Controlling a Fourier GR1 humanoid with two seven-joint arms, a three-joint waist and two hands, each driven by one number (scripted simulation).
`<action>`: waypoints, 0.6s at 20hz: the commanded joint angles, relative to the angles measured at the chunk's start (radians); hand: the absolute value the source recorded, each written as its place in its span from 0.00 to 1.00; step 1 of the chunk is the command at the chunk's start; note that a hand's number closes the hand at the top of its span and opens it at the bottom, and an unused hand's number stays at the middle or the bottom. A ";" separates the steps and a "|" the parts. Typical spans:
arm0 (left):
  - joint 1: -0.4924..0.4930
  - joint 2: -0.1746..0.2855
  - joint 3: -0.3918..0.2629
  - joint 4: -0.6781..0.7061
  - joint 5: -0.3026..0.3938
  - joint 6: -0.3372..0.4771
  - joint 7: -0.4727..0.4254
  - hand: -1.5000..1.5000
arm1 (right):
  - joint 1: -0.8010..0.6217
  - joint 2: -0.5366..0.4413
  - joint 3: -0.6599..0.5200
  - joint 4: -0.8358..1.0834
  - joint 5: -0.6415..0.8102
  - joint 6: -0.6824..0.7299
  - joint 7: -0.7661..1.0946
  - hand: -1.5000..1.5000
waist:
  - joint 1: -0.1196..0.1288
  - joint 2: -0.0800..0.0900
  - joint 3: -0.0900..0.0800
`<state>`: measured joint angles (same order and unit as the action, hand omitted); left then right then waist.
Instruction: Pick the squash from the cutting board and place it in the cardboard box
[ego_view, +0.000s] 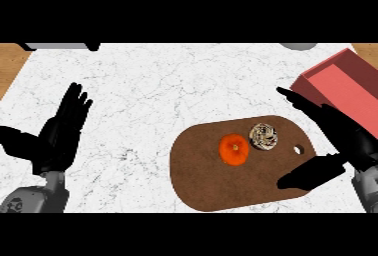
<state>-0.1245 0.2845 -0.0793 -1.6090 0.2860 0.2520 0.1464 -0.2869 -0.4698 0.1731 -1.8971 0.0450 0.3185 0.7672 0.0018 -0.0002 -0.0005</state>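
You can come at the squash (234, 149) freely from its left and across the bare board (214, 186) below it, but a mottled round item (264, 136) sits just beside its upper right, between it and the box (344, 93).

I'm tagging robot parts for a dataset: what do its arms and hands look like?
The left hand and right hand are black, with long slim fingers and a thumb. The left forearm and right forearm are smooth, rounded grey shells.

Marble counter (162, 90) with cutting board (221, 187) and pink box (336, 82)
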 joint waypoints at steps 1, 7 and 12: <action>0.028 -0.030 0.010 -0.008 -0.022 -0.017 -0.011 0.50 | 0.000 0.079 0.026 0.005 0.036 0.017 0.058 0.00 | 0.001 0.000 0.000; 0.033 -0.055 0.033 -0.050 -0.067 -0.013 0.016 0.50 | 0.044 0.162 0.055 0.002 0.144 0.018 0.038 0.00 | 0.000 0.000 0.000; -0.010 -0.093 0.042 0.038 -0.102 -0.036 -0.002 0.50 | 0.033 0.192 0.008 0.031 0.183 0.042 0.014 0.00 | -0.002 0.000 0.000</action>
<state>-0.1142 0.2304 -0.0290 -1.6119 0.2289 0.2076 0.1566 -0.2724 -0.2975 0.2078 -1.8722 0.1961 0.3427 0.8035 0.0015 -0.0002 -0.0001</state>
